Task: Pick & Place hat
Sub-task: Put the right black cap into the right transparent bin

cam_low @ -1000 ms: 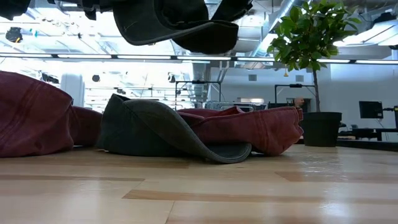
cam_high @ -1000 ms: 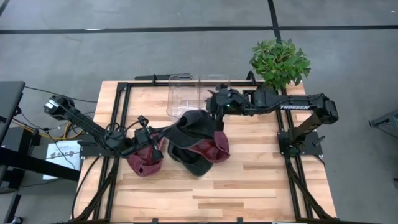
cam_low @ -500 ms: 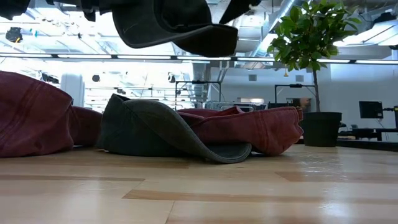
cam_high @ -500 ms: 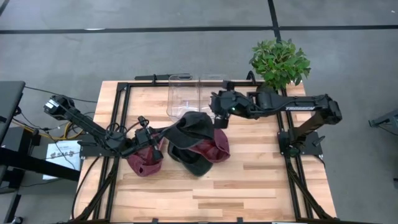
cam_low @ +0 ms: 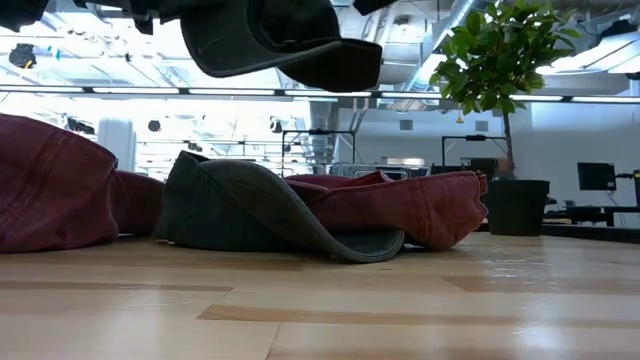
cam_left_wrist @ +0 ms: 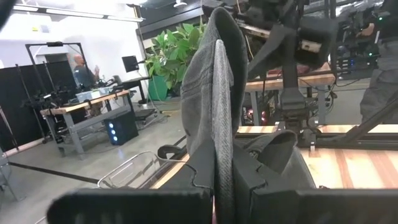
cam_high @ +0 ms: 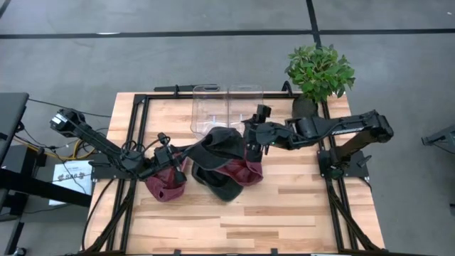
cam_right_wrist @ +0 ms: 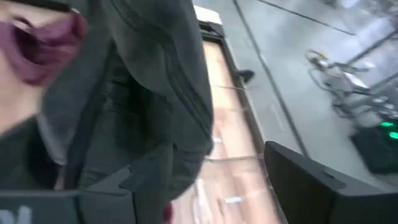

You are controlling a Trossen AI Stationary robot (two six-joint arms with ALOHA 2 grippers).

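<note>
Overhead, left end effector [cam_high: 173,165] pinching grey hat [cam_high: 220,142] brim (lifted, low view), right end effector [cam_high: 250,135] wide.

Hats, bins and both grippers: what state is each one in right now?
Lifted dark hat: raised off the table, pinched by the left gripper.
Left gripper: shut on its brim.
Right gripper: open, beside the lifted hat.
Second dark hat: lying on the table.
Maroon hats: lying on the table.
Clear bins: upright, apparently empty.

Two slim black jointed arms, matte housings; left arm [cam_high: 99,146] trails thin cables, right arm [cam_high: 334,126] carries white lettering.
</note>
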